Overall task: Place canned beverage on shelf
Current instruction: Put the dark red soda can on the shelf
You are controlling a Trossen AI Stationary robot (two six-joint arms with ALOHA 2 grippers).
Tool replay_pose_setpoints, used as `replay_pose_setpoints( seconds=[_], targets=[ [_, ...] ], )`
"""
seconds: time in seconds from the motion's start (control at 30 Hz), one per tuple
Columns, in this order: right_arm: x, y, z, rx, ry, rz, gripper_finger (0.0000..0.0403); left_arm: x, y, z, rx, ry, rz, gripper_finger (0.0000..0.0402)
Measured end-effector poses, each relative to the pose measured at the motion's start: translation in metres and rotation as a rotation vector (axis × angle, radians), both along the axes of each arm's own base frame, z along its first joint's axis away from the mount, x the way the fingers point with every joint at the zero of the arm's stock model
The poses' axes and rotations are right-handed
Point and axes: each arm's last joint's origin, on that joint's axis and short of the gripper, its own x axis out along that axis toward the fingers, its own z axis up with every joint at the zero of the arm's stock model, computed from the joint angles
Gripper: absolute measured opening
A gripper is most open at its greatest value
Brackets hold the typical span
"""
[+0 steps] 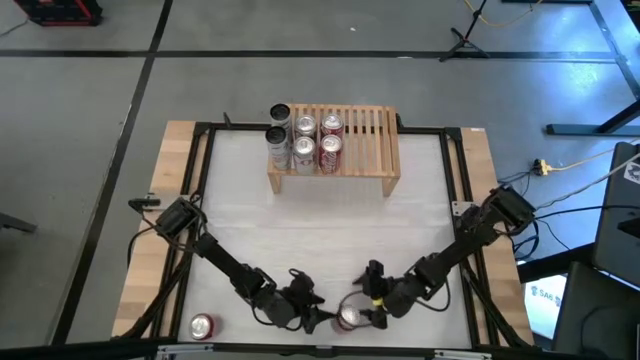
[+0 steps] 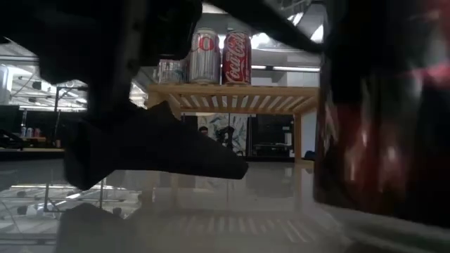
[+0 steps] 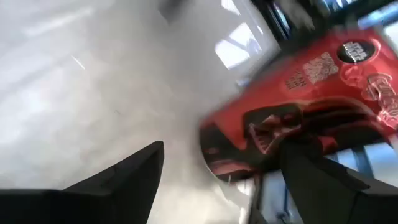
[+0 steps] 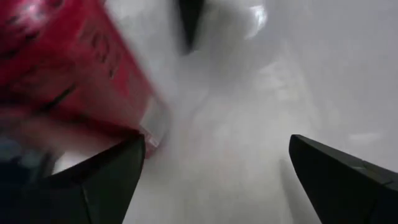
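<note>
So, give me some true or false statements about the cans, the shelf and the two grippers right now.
1. The cans on the shelf crowd its left part. True.
2. The shelf stands at the table's near edge, between the arms. False: it stands at the far edge.
3. The right gripper has its jaws shut. False: they are open.
4. A red can stands between the right gripper and the left gripper. True.
5. Every can is on the shelf. False: another can sits near the table's front left corner.
</note>
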Motion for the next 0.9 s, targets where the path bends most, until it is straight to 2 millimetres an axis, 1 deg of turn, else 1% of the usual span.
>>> replay_pose_setpoints(
  seconds=[0.1,0.2,0.33,0.47,0.57,0.67,0.8,0.9],
  targets=[
    [-0.005,0.007,0.000,0.019,0.003,0.030,0.0392,0.003,0.007,-0.001,0.022,-0.004,0.054,0.0305],
    [-0.009,0.010,0.000,0.002,-0.005,0.022,0.0392,0.007,0.012,-0.001,0.020,-0.003,0.064,0.0305],
    [-0.010,0.009,-0.003,-0.015,0.024,0.030,0.0392,0.006,0.010,-0.002,0.004,0.012,0.023,0.0305],
    [-0.011,0.014,-0.001,0.044,0.040,0.103,0.0392,0.003,0.005,0.000,-0.014,0.021,-0.022,0.0305],
    [-0.014,0.025,0.006,0.102,-0.037,0.132,0.0392,-0.001,-0.002,0.002,-0.030,0.029,-0.070,0.0305],
    [-0.016,0.033,0.013,0.118,-0.137,0.084,0.0392,-0.005,-0.008,0.003,-0.033,0.022,-0.084,0.0305],
    [-0.014,0.033,0.017,0.116,-0.192,0.027,0.0392,-0.008,-0.013,0.004,-0.040,0.015,-0.084,0.0305],
    [-0.011,0.036,0.023,0.109,-0.211,0.039,0.0392,-0.009,-0.013,0.004,-0.039,0.016,-0.082,0.0305]
  ],
)
